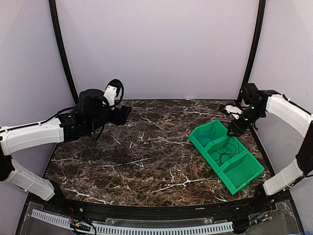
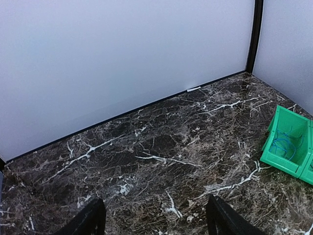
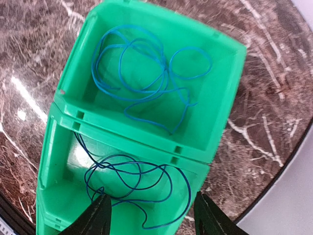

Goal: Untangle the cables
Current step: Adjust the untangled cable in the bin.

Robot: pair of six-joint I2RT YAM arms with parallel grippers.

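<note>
Table [image 1: 146,152]: dark marble-patterned top, carrying a row of three green bins by its right edge. The row is running diagonally from far-left to near-right.
Far bin [image 3: 222,98]: sitting closest to the table's far right corner and holding the blue cable.
Blue cable [image 3: 163,87]: lying in loose, overlapping loops on the far bin's floor, wholly inside its walls.
Middle bin [image 3: 49,161]: standing wall to wall against the far bin and holding the dark cable.
Dark cable [image 3: 128,171]: lying in several crossing loops on the middle bin's floor. One strand is reaching up toward the wall shared with the far bin, and that wall is standing between the two cables.
Near bin [image 1: 243,171]: closing the row toward the table's near edge, touching the middle bin.
Right gripper [image 3: 152,218]: hovering above the middle bin and pointing down into it. Its fingers are standing apart and gripping nothing, and the dark cable's lowest loops are showing on the bin floor below the gap.
Left gripper [image 2: 156,220]: hanging above the table's far left part, well apart from the bins and facing the far edge. Its fingers are spread wide and holding nothing.
</note>
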